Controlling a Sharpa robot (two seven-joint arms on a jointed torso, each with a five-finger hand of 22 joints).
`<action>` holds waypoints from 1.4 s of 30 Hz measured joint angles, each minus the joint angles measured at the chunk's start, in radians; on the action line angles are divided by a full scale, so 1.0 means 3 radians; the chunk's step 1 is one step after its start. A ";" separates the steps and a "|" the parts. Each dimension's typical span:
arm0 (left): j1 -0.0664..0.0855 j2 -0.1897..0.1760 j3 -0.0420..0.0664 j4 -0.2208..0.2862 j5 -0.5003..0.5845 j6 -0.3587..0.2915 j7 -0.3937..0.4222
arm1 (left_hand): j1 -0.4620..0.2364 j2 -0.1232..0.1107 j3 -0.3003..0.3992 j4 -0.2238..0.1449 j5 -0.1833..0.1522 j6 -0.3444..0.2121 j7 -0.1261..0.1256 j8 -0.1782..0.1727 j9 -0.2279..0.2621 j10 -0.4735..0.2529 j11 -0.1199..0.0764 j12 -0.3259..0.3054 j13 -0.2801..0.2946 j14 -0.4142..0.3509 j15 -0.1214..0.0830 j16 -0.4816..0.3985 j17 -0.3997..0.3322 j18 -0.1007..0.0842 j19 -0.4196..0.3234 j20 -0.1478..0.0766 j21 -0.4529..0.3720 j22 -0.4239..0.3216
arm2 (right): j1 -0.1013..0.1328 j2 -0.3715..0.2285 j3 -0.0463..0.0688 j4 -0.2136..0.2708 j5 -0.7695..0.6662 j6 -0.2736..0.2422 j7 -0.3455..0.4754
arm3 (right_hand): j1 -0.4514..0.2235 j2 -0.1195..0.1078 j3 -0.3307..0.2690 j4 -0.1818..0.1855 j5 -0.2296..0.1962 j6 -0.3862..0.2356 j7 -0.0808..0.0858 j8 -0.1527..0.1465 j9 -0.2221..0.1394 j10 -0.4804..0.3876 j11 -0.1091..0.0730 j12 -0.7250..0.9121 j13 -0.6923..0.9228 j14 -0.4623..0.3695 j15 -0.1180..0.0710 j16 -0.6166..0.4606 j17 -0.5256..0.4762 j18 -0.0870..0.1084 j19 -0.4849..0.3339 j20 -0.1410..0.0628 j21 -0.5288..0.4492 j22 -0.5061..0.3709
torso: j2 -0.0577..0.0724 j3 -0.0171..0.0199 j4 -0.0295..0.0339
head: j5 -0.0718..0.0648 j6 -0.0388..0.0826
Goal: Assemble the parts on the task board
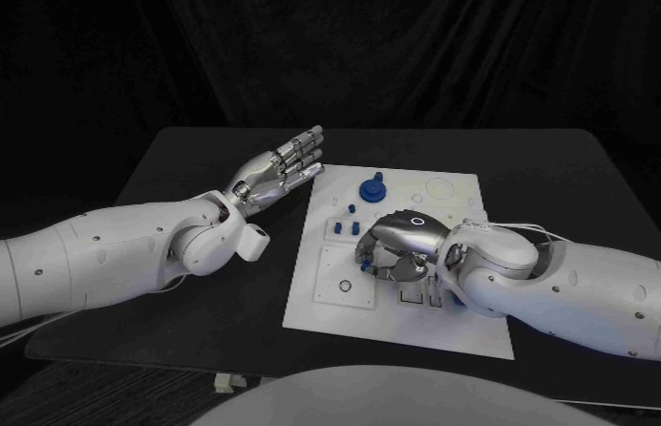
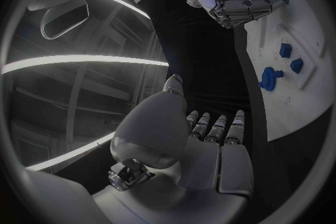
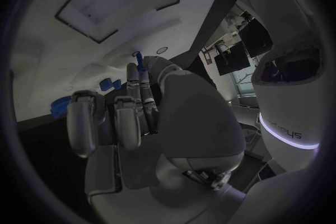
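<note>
White plate, the task board [image 1: 455,326], lies flat in the middle of the black table [image 1: 165,159].

Left hand [image 1: 280,172]: silver, palm turned sideways, fingers [image 1: 306,145] stretched out straight and lying side by side, nothing in them. It hangs over bare table just beside the board's far-left corner, apart from it; the fingertips point toward the board's far corner. The left wrist view shows the same straight fingers [image 2: 217,126] with the board's edge just past their tips.

Right hand [image 1: 399,240]: silver, knuckles up, set down over the middle of the board with its fingers [image 1: 372,254] curled under toward the plate. They and the thumb pinch a small blue part. In the right wrist view the fingers [image 3: 105,120] bend downward close together over the white surface.

Blue parts: a round knobbed piece [image 1: 372,190] stands on the board beyond the right hand's knuckles, apart from them. Two small blue pieces [image 1: 346,226] stand just beside the curled fingers, on the side toward the left hand. A slim blue peg [image 3: 139,59] shows held between the right thumb and fingertips in the right wrist view.

Square recessed outlines [image 1: 345,278] mark the board near the right fingers.
</note>
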 measured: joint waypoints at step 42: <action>-0.0027 0.0014 0.0000 -0.0010 0.0000 0.0051 0.0000 | 0.0053 0.0027 0.0019 -0.0019 0.0038 0.0009 0.0016 0.0000 0.0000 0.0012 0.0011 0.0000 0.0000 0.0000 0.0048 0.0000 0.0002 0.0000 0.0000 0.0000 0.0000 0.0008 | -0.0031 0.0012 0.0002 -0.0023 -0.0050 0.0000 -0.0017 | 0.0018 0.0018 0.0023 -0.0041 0.0017 -0.0024 0.0000 0.0000 0.0010 -0.0037 0.0013 0.0014 0.0011 0.0000 0.0000 -0.0026 0.0000 0.0054 0.0000 0.0000 -0.0043 0.0002 | 0.0000 0.0001 0.0001 | -0.0010 0.0000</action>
